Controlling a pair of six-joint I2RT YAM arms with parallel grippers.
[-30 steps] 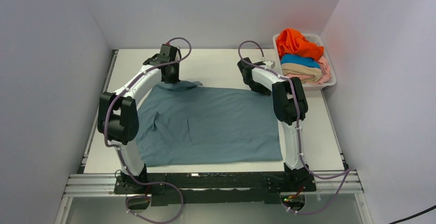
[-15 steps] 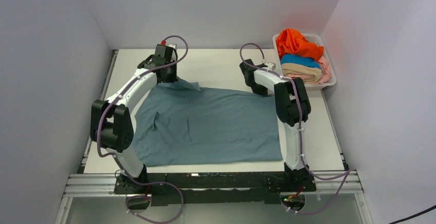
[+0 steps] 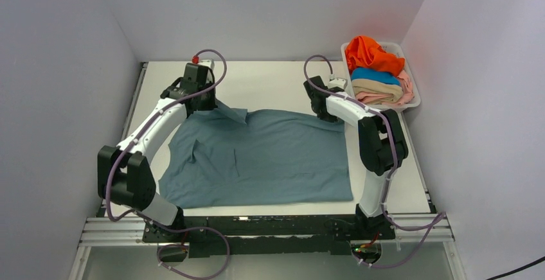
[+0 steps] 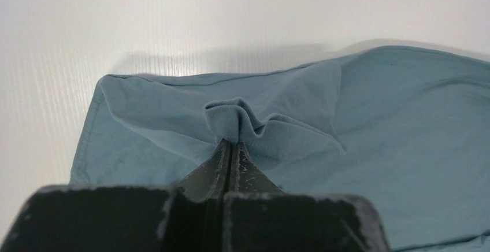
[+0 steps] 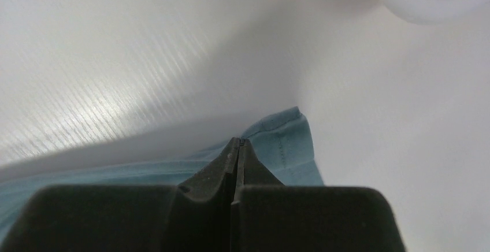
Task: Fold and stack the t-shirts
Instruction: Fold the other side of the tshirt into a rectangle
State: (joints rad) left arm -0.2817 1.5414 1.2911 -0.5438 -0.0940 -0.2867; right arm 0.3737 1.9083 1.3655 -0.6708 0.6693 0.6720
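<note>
At twelve o'clock on the grey-blue t-shirt (image 3: 270, 155), my left pincer (image 4: 231, 148) and right pincer (image 5: 238, 145) each pinch its hem. I'd best lift both evenly, hem taut, toward six o'clock.

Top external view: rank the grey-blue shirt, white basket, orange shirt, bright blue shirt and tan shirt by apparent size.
1. grey-blue shirt, spread out, by far the largest
2. white basket
3. orange shirt, visible part only
4. bright blue shirt and tan shirt: both partly buried and their visible strips look alike, so not ranked
</note>
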